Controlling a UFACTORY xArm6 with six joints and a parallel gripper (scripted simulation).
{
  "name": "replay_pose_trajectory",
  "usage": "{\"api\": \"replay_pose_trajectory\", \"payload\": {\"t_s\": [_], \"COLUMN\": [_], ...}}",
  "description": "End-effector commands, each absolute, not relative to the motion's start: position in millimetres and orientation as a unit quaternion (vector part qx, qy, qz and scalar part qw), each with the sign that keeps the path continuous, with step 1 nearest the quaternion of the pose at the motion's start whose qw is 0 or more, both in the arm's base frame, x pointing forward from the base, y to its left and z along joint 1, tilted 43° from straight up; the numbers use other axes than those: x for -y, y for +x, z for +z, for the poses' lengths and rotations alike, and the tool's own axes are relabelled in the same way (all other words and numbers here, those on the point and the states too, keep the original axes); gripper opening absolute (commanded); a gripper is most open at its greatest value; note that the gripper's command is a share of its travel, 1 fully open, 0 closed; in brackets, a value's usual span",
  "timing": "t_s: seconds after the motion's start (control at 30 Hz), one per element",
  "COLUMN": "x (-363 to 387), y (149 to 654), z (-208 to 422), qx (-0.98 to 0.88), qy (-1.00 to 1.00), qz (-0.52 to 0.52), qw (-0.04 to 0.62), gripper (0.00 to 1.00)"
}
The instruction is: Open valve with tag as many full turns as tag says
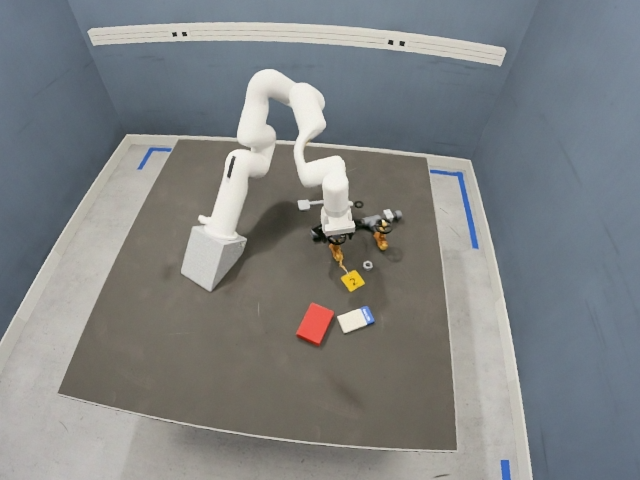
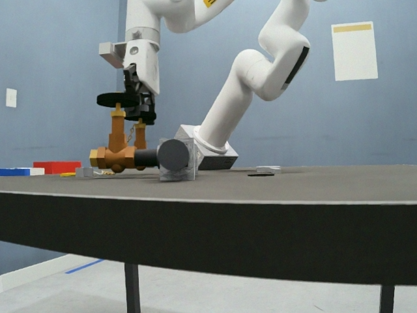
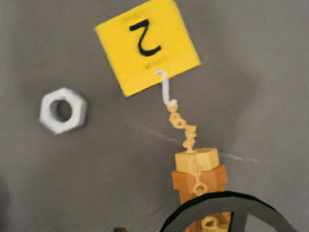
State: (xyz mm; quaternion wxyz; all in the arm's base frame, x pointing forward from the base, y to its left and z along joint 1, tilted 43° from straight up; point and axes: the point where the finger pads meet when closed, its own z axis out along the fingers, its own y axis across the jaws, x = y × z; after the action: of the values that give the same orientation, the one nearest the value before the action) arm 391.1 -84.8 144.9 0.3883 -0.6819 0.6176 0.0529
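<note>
Two brass valves with black handwheels stand on a grey pipe (image 1: 371, 220). The left valve (image 1: 336, 251) has a chain (image 3: 183, 128) running to a yellow tag (image 1: 352, 280) that reads 2, which is also plain in the wrist view (image 3: 147, 45). The other valve (image 1: 381, 238) has no tag. My gripper (image 1: 338, 237) hangs straight above the tagged valve, open. In the side view its fingers (image 2: 139, 107) reach down to that valve's handwheel (image 2: 144, 117). The handwheel's rim shows at the bottom of the wrist view (image 3: 227, 213). I cannot tell whether the fingers touch it.
A grey nut (image 1: 368, 263) lies right of the tag. A red block (image 1: 314, 322) and a white and blue block (image 1: 355, 318) lie nearer the front. A black ring (image 1: 357, 204) and a small grey block (image 1: 303, 204) lie behind the pipe.
</note>
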Motion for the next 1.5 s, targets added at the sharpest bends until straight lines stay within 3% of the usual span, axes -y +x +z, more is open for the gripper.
{"api": "replay_pose_trajectory", "payload": {"t_s": [0.0,0.37,0.4,1.47], "x": [85.6,85.6,85.6,85.6], "y": [391.8,391.8,391.8,391.8], "z": [145.8,145.8,145.8,145.8], "qx": [-0.662,-0.662,-0.662,-0.593], "qy": [-0.649,-0.649,-0.649,-0.712], "qz": [0.089,0.089,0.089,0.051], "qw": [0.365,0.365,0.365,0.372], "gripper": [1.0,1.0,0.0,0.0]}}
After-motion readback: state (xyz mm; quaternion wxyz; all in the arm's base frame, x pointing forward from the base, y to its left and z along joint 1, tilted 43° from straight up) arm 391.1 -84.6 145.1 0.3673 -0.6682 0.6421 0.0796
